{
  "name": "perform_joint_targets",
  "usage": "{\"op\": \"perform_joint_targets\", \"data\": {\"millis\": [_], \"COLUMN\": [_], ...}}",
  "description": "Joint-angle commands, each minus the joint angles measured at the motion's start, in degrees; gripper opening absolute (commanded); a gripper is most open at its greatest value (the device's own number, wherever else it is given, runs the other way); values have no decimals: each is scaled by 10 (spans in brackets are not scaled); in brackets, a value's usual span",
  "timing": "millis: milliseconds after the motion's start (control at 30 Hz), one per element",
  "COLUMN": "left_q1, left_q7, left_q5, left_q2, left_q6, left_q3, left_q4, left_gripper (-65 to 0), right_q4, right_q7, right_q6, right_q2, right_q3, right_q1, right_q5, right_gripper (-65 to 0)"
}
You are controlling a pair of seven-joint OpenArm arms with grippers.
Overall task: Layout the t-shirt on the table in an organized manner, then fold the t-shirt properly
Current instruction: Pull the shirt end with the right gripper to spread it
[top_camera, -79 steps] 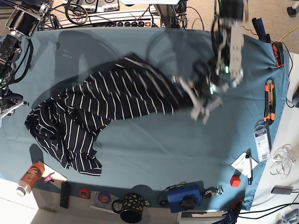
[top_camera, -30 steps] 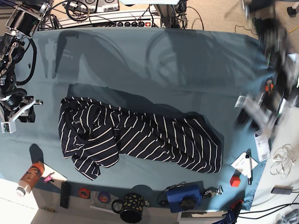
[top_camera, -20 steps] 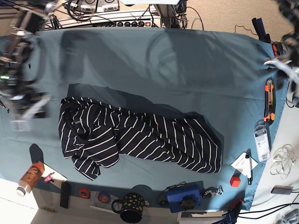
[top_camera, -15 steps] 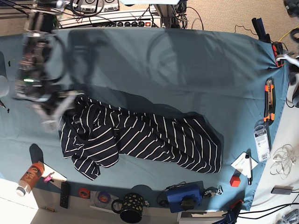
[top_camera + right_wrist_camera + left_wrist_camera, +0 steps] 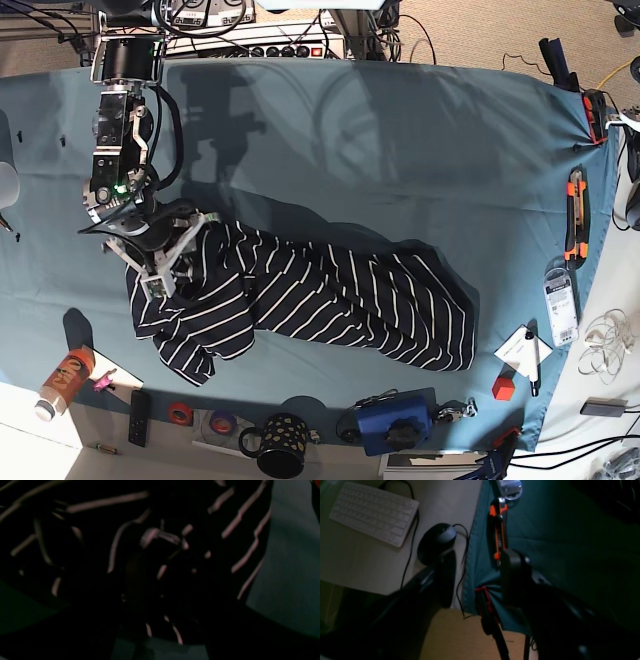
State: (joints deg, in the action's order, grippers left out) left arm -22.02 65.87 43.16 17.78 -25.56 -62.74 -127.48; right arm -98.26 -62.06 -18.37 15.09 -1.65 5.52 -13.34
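Note:
The t-shirt (image 5: 350,300), dark navy with thin white stripes, lies crumpled in a long strip across the front half of the teal table (image 5: 400,150). My right gripper (image 5: 172,255) is well above the shirt's bunched left end, its jaws apart with fabric under them. The right wrist view is dark and filled with striped t-shirt (image 5: 175,530) folds beside a patch of table (image 5: 287,580). My left gripper (image 5: 480,577) hangs open and holding nothing over the right edge of the table (image 5: 570,542), far from the shirt.
An orange utility knife (image 5: 575,215) (image 5: 498,530) lies along the right edge. Off the table there are a mouse (image 5: 436,542) and a keyboard (image 5: 373,513). A mug (image 5: 280,445), a blue device (image 5: 395,422), a can (image 5: 62,380) and a red cube (image 5: 503,386) line the front edge.
My right arm has swung in from the left edge and come lower over the shirt's left end. The left arm has pulled off to the right. The shirt has lain still over the last second.

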Motion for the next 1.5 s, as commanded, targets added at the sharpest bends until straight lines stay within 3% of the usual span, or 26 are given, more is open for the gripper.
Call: {"op": "perform_joint_targets", "data": {"millis": [0,67,167,333,433,600,767,867,1033,1133,1300,1467], "left_q1": [0,0,0,0,0,0,0,0,0,0,0,-1], "left_q7": [-15,-17,-19,-19,-19,-19,-29,-29,-28,-28,-29,-29], "left_q5": [6,6,6,6,6,6,12,37,78,113,139,143], "left_q2": [9,9,9,9,9,9,9,9,-7,-31,-72,-88], "left_q6": [-1,0,0,0,0,0,0,-3,-52,-77,-90,-90], "left_q3": [-4,-4,-4,-4,-4,-4,-4,-4,-4,-4,-4,-4], "left_q4": [-8,-8,-8,-8,-8,-8,-8,-8,-8,-8,-8,-8], "left_gripper": [-378,-378,-378,-378,-378,-378,-378,-378,-378,-378,-378,-378], "right_q4": [-10,-10,-10,-11,-11,-11,-11,-10,-3,18,31,31], "right_q7": [1,-20,-42,-24,-7,-1,-24,-18,-8,-10,-59,-143], "right_q6": [0,0,0,0,0,-7,-65,-73,-73,-76,-141,-153], "right_q2": [6,6,7,22,30,30,28,27,27,27,28,40], "right_q3": [-2,-2,-2,-16,-57,-194,-334,-399,-484,-500,-497,-497], "right_q1": [11,11,11,11,11,11,-5,-31,-79,-109,-138,-141], "right_q5": [-1,-1,2,23,23,-13,-80,-81,-107,-124,-158,-296], "right_gripper": [-429,-496,-650,-650,-650,-650,-650,-650,-650,-650,-650,-485]}}
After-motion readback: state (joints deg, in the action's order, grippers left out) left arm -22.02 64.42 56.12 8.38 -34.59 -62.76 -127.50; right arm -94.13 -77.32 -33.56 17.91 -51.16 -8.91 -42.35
